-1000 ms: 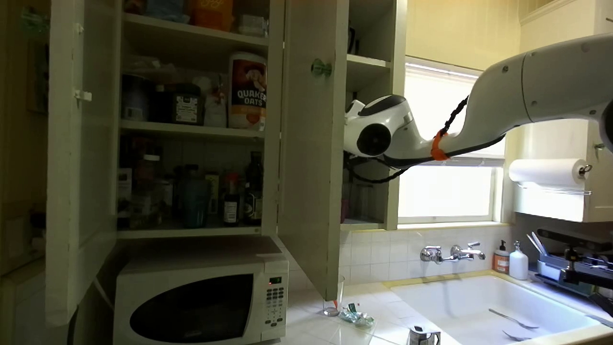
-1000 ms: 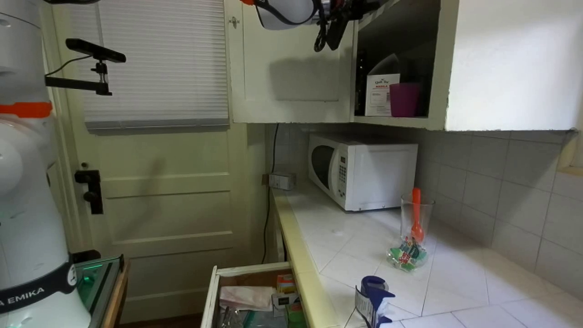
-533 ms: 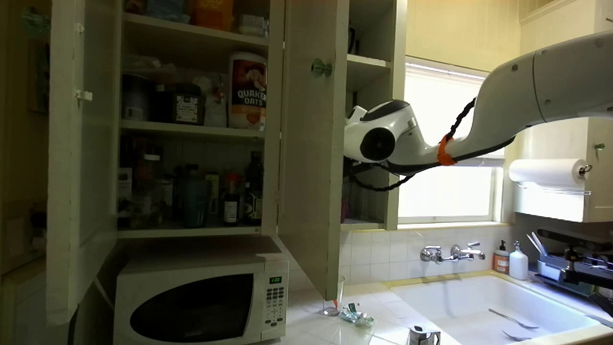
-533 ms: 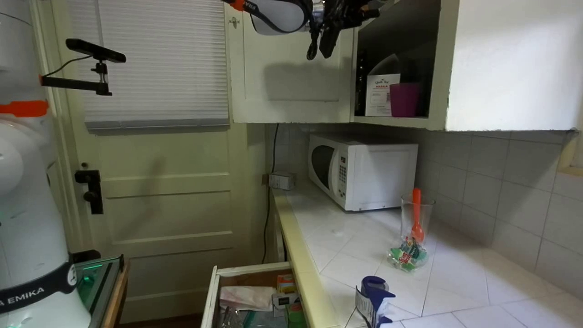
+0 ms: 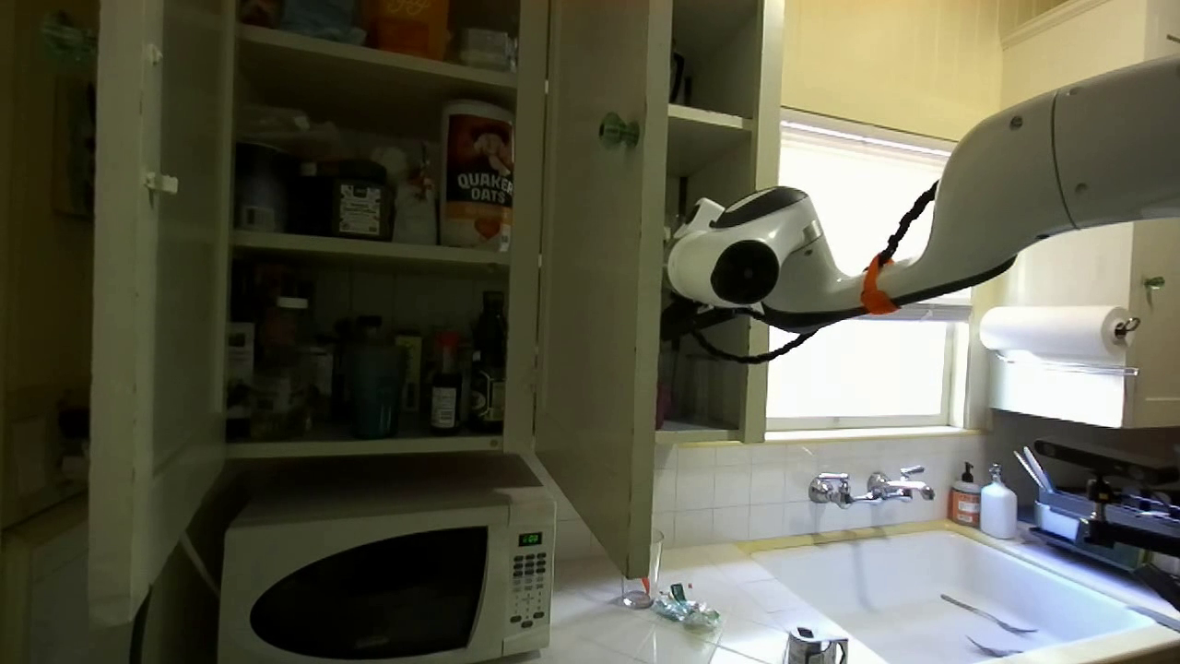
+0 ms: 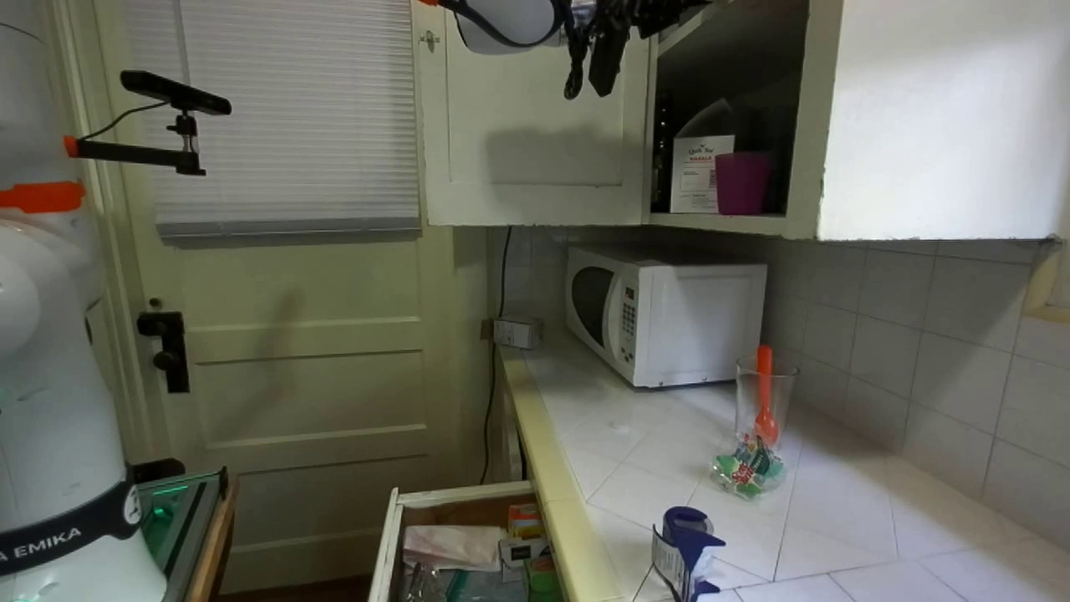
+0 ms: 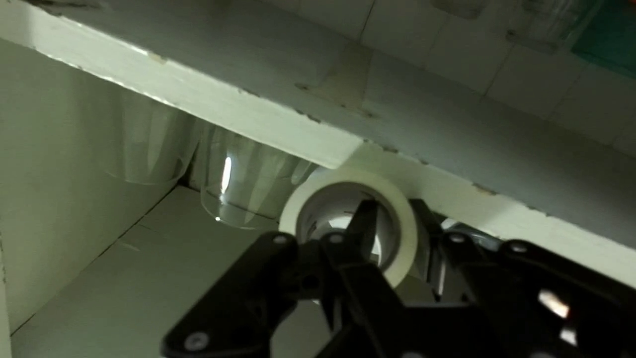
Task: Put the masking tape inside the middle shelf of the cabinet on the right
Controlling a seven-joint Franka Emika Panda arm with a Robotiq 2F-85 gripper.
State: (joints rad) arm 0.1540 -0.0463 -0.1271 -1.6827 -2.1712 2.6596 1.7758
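- Your masking tape (image 7: 328,199) is a chunky round ring with a pale cream face and a greyish core. There are some dark marks inside the core, too blurry to read.
- It's up at the front edge of a white shelf board (image 7: 258,119), overlapping that edge in the wrist view. Can't tell if they touch, or whether that's the middle board.
- Your jaws look clenched on the tape, pinching the ring's wall: one in the hole, one on the outside.
- That board's paint is pretty beat up, chipped with brown flecks all along the edge.
- You've got clear, smooth glasses (image 7: 248,179) behind the tape, one with a bright glint.
- The narrow cabinet (image 5: 768,120) is white painted wood, in both exterior views. Your arm (image 5: 977,203), glossy white plastic with an orange band, reaches over to it.
- Next to it there's a flat painted door (image 5: 590,304) standing open, with a faceted-looking green glass knob (image 5: 619,131).
- Your surface (image 6: 635,451) is white tile with a yellow edge. On it: a boxy white microwave (image 6: 694,326), a tall clear tumbler (image 6: 786,389) with a shiny orange spoon (image 6: 764,389), and a crinkly plastic bag (image 6: 746,470).
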